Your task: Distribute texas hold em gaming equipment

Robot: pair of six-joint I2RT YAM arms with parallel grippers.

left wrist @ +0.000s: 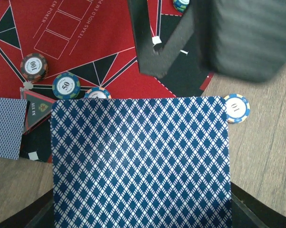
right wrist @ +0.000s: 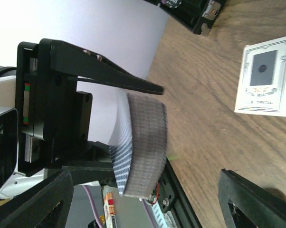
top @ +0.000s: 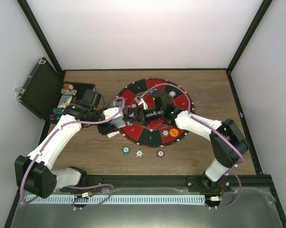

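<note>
L gripper clamped on card deck — R gripper jaws apart, facing it.

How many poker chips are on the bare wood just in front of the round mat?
3, in a row: bluish chip left, white chip middle, dark chip right. Others may be hidden.

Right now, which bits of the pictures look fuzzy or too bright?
Left wrist view: the blue-patterned cards are sharp, but a dark shape close to the lens is smeared. Right wrist view: the cards' edges look soft, and the white wall is washed out. Top view: crisp all over, though the back wall glows very bright.
</note>
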